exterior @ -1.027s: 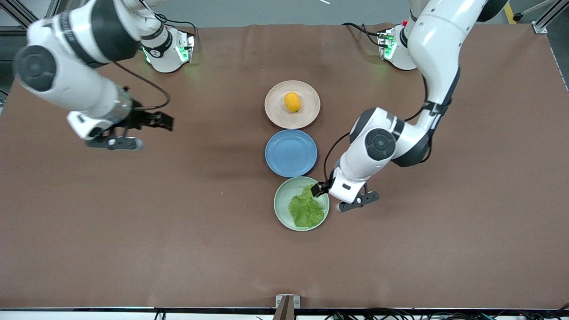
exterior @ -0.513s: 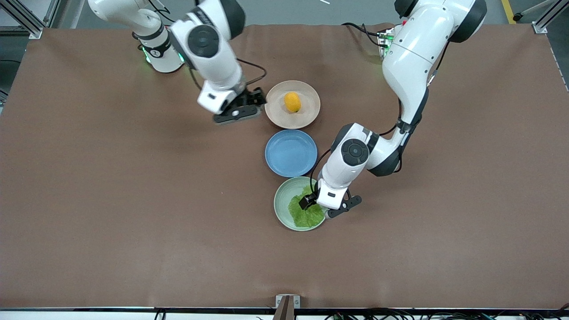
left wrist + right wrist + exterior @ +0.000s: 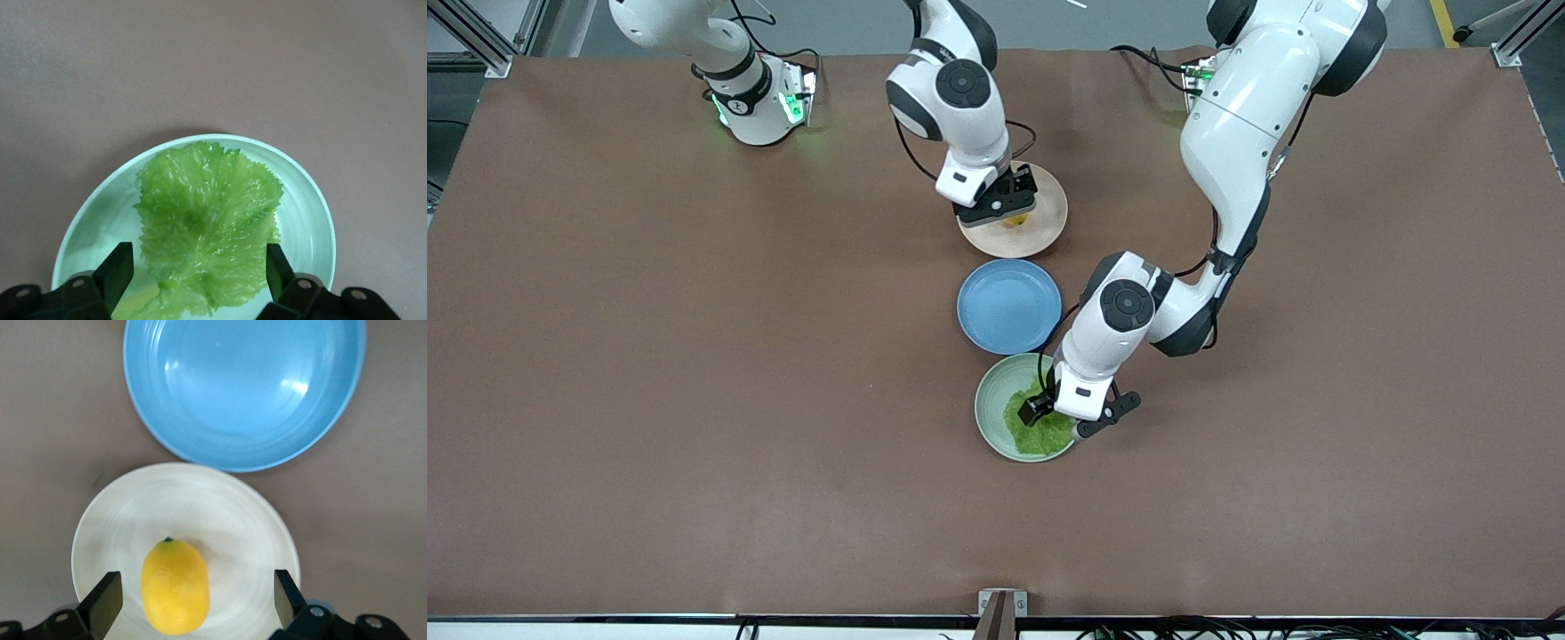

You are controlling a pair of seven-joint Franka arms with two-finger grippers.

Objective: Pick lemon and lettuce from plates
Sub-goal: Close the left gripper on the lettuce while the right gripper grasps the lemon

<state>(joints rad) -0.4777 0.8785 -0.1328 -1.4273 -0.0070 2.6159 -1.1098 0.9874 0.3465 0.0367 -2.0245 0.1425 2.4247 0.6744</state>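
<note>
The lettuce, a ruffled green leaf, lies in the mint green plate. My left gripper is low over it and open, with one finger on either side of the leaf. In the front view this gripper covers part of the lettuce. The yellow lemon rests on the beige plate. My right gripper hangs open over the lemon, its fingers well apart from the fruit. From the front, the right gripper hides most of the lemon.
An empty blue plate sits between the beige plate and the green plate, close to both. The brown table mat spreads wide toward both arms' ends. The arm bases stand at the table's edge farthest from the camera.
My right arm has swung in from the right arm's end of the table to over the lemon. My left gripper has moved farther over the lettuce and come lower.
</note>
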